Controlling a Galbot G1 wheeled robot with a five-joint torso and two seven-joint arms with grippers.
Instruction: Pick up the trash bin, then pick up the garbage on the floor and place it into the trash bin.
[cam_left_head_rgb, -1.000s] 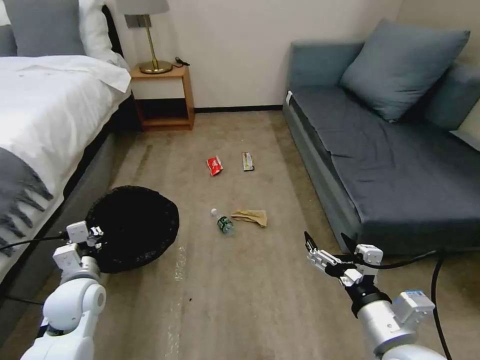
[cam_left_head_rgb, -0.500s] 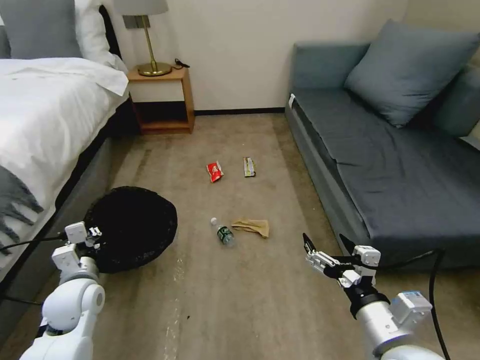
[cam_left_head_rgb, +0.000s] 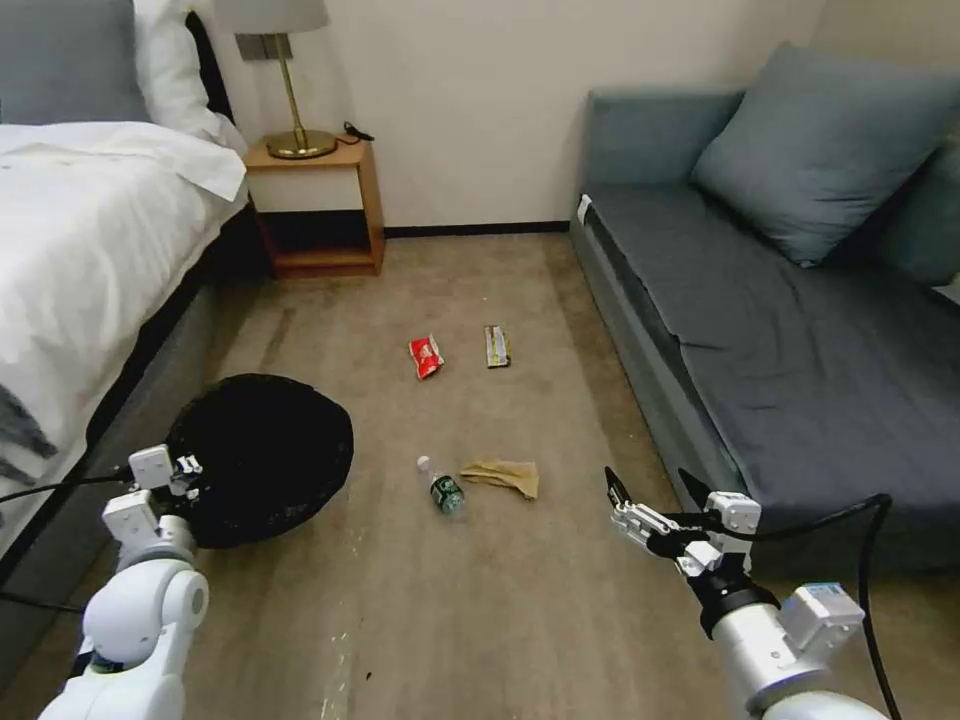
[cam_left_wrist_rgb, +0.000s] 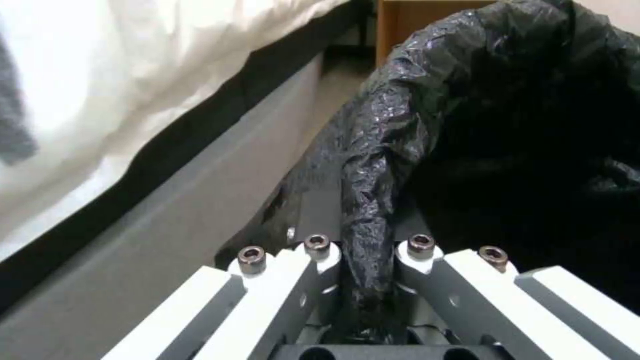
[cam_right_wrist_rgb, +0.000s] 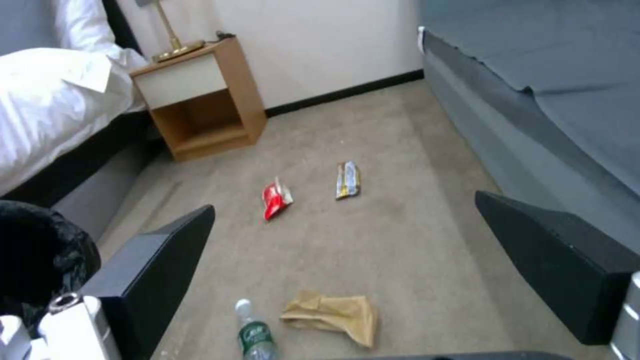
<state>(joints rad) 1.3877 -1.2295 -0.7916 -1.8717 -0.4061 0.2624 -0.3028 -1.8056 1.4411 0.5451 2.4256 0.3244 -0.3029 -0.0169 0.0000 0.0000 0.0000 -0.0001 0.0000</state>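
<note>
The first step looks done: the left hand (cam_left_wrist_rgb: 365, 280) is clamped on the bin's (cam_left_head_rgb: 262, 455) bag rim, beside the bed (cam_left_head_rgb: 90, 250); the right hand (cam_left_head_rgb: 650, 487) hangs spread and empty; all four pieces lie on the floor: packet (cam_left_head_rgb: 426, 356), wrapper (cam_left_head_rgb: 496, 346), bottle (cam_left_head_rgb: 442, 487), paper (cam_left_head_rgb: 503, 475).

The head view looks forward and down from above onto the floor (cam_left_head_rgb: 520, 600) between bed (cam_left_head_rgb: 90, 260) and sofa (cam_left_head_rgb: 800, 340). The left wrist view sits tight behind the left pincer (cam_left_wrist_rgb: 363, 280), facing the trash bin (cam_left_wrist_rgb: 507, 150). The right wrist view looks low along the floor through the right pincer (cam_right_wrist_rgb: 347, 260), sharing the nightstand (cam_right_wrist_rgb: 200, 100) and the garbage (cam_right_wrist_rgb: 277, 197) with the head view.
</note>
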